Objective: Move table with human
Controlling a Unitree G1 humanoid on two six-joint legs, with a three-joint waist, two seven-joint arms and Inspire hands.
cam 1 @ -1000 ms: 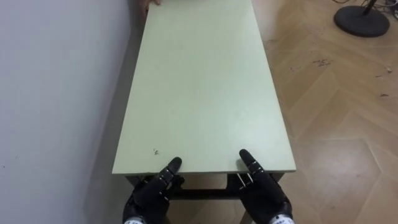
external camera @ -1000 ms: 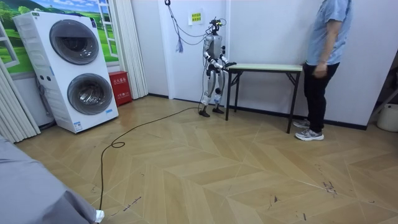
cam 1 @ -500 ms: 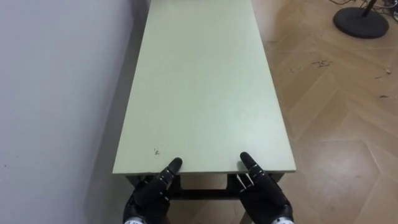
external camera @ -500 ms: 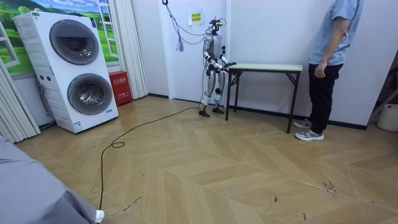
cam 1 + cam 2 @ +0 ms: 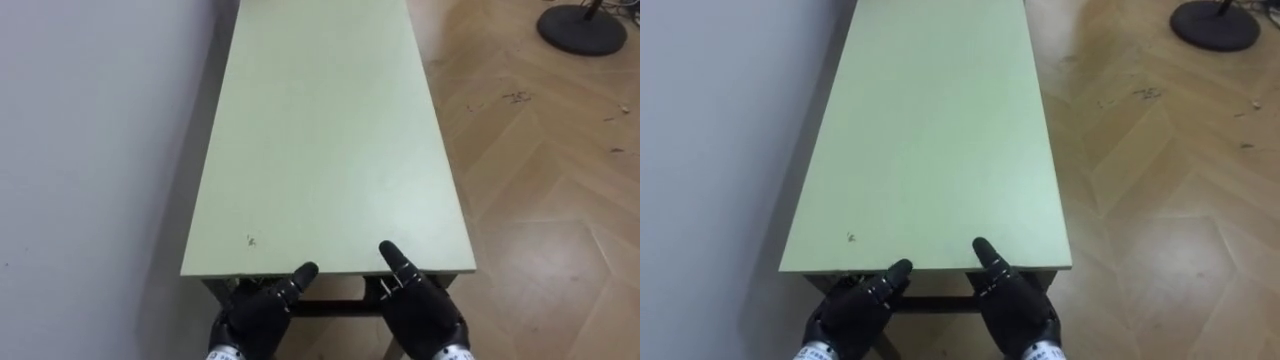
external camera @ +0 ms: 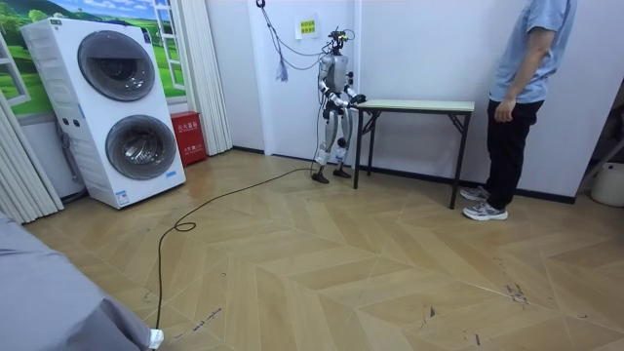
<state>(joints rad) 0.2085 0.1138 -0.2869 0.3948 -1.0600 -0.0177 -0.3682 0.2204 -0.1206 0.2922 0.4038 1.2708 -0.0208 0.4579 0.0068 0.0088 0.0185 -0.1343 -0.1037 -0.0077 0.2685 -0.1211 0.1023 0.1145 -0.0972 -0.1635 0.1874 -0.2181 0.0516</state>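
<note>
A long table [image 5: 320, 130] with a pale green top and dark legs stands lengthwise before me, its left side along the wall. My left hand [image 5: 255, 318] and right hand [image 5: 420, 310] sit just below its near short edge, thumbs pointing up at the edge; the other fingers are hidden under the top. In the room view I stand at the end of the table [image 6: 419, 104] on the room view's left. A person [image 6: 517, 97] stands upright at the other end, arm hanging, hand off the table.
A white wall [image 5: 90, 150] runs close along the table's left side. Wooden floor [image 5: 540, 200] opens to the right, with a round black stand base [image 5: 582, 28] at the far right. A stacked washer and dryer [image 6: 127, 107] stands off to the room view's left.
My left hand has slid right along the near edge, towards the right hand. The person's hand left the far edge, and the person has straightened up.
</note>
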